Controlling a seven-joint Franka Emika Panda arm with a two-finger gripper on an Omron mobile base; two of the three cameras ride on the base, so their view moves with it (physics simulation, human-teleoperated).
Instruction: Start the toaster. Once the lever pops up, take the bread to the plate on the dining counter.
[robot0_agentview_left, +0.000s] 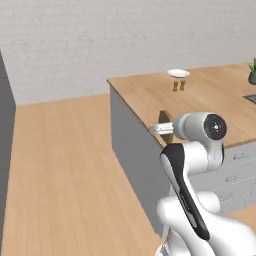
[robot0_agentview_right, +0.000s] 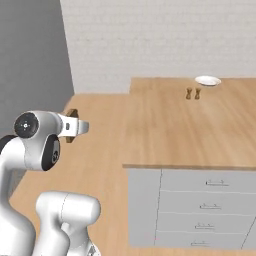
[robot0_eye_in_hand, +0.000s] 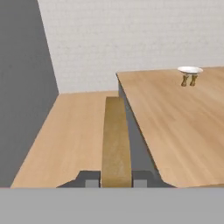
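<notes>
Gripper (robot0_eye_in_hand: 116, 180) clamped on bread (robot0_eye_in_hand: 116, 140), edge-on; plate (robot0_eye_in_hand: 190, 69) far off at two o'clock on dining counter (robot0_eye_in_hand: 175, 127); thin slice could slip during transit

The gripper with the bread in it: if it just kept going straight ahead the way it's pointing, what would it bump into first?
Probably the back wall; the gripper holds the bread pointing along the dining counter's left edge. Depth is unclear.

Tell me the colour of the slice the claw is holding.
Tan-brown. The bread shows best in the hand view, upright between the fingertips.
</notes>
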